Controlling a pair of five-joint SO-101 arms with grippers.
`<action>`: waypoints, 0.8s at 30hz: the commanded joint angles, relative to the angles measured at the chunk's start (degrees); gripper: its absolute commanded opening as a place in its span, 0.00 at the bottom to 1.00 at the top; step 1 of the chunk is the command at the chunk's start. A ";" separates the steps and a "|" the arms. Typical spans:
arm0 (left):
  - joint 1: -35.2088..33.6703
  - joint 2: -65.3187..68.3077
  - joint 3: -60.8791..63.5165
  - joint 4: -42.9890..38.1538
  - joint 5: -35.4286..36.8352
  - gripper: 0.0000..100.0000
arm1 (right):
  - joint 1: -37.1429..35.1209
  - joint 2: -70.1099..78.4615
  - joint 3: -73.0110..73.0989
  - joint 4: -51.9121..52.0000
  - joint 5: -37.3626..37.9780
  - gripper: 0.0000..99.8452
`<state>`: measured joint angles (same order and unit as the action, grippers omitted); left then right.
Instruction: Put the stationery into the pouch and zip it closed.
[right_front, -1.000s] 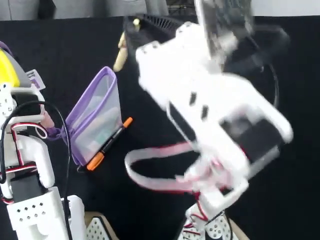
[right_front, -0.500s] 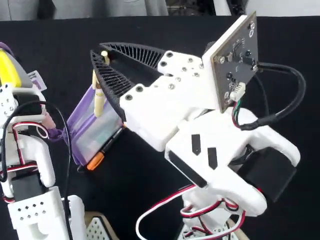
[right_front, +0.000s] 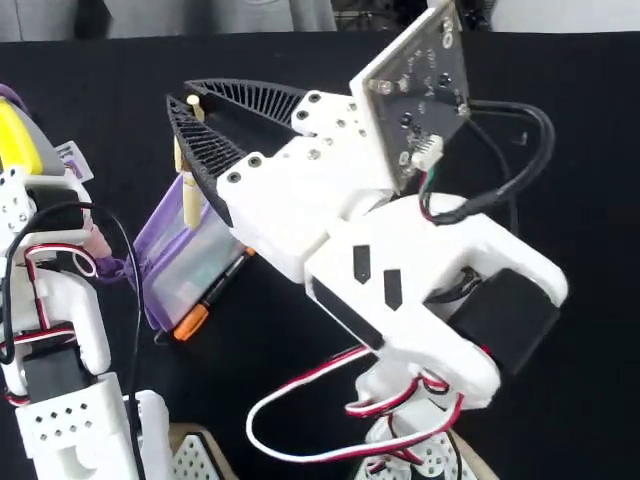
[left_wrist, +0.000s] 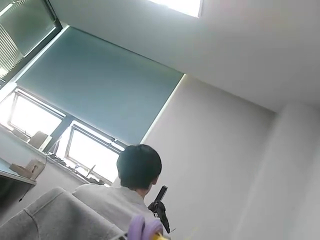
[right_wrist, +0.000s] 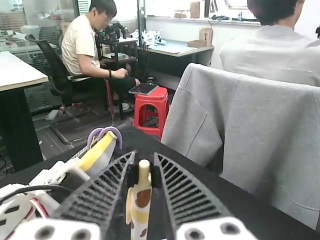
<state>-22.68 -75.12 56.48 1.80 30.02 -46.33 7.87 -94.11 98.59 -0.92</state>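
High view: an orange marker (right_front: 215, 290) lies on the black counter (right_front: 110, 90), touching the pouch (right_front: 190, 255) along its nearer edge. Over the pouch's far, purple-rimmed end, the right tool (right_front: 180, 100) clamps a cream pen (right_front: 186, 198) upright between its ribbed jaws.

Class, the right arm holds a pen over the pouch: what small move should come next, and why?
Probably lower the right pincer a little, then release. The pen hangs upright in its grip, with its lower end at the purple-rimmed mouth of the pouch, seemingly not yet inside.
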 joint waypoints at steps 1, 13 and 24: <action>0.48 0.26 -0.40 -0.70 -0.62 0.03 | -0.79 0.31 -1.45 -0.97 0.09 0.01; 0.40 0.26 -0.40 -0.70 -0.62 0.03 | -0.79 10.51 -1.63 0.44 0.35 0.01; 0.40 0.26 -0.40 -0.70 -0.62 0.03 | 1.67 12.70 -1.71 -9.23 6.24 0.01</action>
<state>-22.59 -75.12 56.48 1.80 29.93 -46.42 21.32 -94.64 93.32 2.86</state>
